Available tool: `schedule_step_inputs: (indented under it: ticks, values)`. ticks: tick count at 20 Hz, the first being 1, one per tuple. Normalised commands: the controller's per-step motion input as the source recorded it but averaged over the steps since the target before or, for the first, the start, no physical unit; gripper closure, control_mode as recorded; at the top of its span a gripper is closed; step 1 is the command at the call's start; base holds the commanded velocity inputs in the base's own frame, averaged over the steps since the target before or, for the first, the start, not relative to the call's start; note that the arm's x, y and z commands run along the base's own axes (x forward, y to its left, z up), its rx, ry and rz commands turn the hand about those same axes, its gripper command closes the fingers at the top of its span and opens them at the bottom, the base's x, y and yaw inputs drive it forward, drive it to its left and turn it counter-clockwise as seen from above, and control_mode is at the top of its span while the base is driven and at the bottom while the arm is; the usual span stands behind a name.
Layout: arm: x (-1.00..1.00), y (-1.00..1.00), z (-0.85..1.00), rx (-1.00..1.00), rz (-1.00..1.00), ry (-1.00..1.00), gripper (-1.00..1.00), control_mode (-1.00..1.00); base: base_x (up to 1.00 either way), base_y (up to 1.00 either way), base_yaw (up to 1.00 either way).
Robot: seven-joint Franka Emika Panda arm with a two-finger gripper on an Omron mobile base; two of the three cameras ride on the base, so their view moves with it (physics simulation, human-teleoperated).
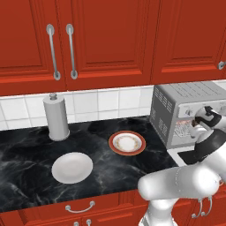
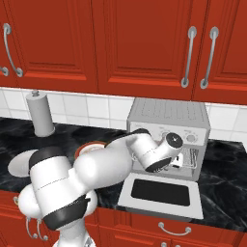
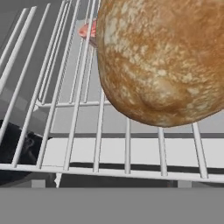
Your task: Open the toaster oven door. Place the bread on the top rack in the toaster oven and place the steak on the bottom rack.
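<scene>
Two racks loaded, door down, hand at the oven mouth.

Bread (image 3: 162,61) resting on the wire bars of the top rack (image 3: 78,105), close before the hand camera; pinkish edge of steak (image 3: 87,30) peeking past the bread, through the bars, presumably on the bottom rack so each food gets its own shelf. Toaster oven door (image 2: 161,193) dropped flat toward the counter edge, leaving the toaster oven (image 2: 169,118) cavity open. Gripper (image 2: 177,161) at the opening, fingers spread wide, gripping nothing. Judged: both placements done. Plate (image 1: 127,143) and bowl (image 1: 72,167) bare on the counter.
</scene>
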Motion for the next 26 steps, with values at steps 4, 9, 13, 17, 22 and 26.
schedule_step_inputs:
  ticks: [4,9,13,17,22,26]
  values:
    - [0.03,0.00,0.00,0.04,0.00,-0.01,-1.00,-1.00,0.00,0.00,0.00]
    - [0.25,0.00,0.00,0.00,0.00,0.00,-1.00,-1.00,0.00,0.00,0.00]
    - [0.27,0.00,0.00,0.00,0.00,0.00,-1.00,-1.00,0.00,0.00,0.00]
    - [0.32,0.00,0.00,0.00,0.00,-0.01,-1.00,-1.00,0.00,0.00,0.00]
    - [0.24,0.00,0.00,0.00,0.00,-0.01,-1.00,-1.00,0.00,0.00,0.00]
    - [0.32,0.00,0.00,0.00,0.00,0.00,-1.00,-1.00,0.00,0.00,0.00]
